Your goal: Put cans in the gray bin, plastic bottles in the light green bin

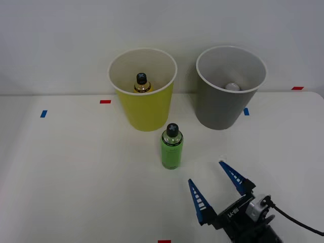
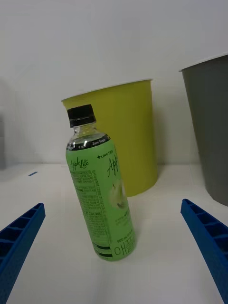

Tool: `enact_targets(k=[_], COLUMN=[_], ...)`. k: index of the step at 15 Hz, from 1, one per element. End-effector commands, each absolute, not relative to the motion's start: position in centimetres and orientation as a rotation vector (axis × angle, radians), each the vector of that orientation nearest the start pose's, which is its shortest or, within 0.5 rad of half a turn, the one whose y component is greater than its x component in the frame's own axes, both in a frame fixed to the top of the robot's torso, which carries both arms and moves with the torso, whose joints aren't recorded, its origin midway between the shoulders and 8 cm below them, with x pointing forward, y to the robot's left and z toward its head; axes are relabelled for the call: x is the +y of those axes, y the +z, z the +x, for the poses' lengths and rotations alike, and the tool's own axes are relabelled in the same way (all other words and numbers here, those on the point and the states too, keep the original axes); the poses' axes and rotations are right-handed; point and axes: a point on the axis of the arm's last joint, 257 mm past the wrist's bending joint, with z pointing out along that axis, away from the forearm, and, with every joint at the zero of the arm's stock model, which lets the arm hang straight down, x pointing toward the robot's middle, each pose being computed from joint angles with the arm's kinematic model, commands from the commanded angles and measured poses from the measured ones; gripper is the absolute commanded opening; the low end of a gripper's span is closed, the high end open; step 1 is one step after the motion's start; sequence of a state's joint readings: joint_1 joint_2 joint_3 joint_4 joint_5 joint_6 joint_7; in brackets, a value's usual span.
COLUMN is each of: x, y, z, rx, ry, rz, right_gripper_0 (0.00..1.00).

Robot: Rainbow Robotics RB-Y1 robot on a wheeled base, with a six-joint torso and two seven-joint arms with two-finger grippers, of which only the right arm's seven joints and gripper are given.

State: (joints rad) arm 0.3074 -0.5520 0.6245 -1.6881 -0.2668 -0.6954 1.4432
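Note:
A bright green plastic bottle [image 1: 172, 147] [image 2: 100, 190] with a black cap stands upright on the white table, just in front of the light green bin [image 1: 144, 109] [image 2: 127, 137]. An amber bottle [image 1: 142, 83] with a black cap stands inside that bin. The gray bin [image 1: 223, 104] [image 2: 209, 133] stands to its right, and the pale round top of a can [image 1: 232, 87] shows at its bottom. My right gripper [image 1: 216, 188] [image 2: 114, 259] is open, low over the table, a short way in front of the green bottle with nothing between its blue fingers.
Small red tape marks [image 1: 105, 102] and blue tape marks [image 1: 43, 114] lie on the white table [image 1: 76, 172]. A white wall rises right behind the two bins.

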Motion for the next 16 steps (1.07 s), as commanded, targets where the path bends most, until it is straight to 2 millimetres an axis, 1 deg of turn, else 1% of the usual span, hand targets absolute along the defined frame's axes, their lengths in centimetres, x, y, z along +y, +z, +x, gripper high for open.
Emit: enact_targets(k=[1,6,9,11,14,16], x=[-9.4,-7.7,-6.2,-5.0,-3.1,-2.7], y=[-23.0,-23.0,-24.3,-23.9,-22.8,-22.9], z=[35.3,38.0,39.6,40.3,41.4,42.0], rx=[1.309,1.343,1.337,1.32,1.283,1.275], ry=[0.588,0.594,0.61,0.616,0.605,0.583], rz=[-0.31,-0.304,-0.267,-0.257,-0.3,-0.328], right_gripper_0=[1.0,1.0,1.0,1.0,1.0,1.0])
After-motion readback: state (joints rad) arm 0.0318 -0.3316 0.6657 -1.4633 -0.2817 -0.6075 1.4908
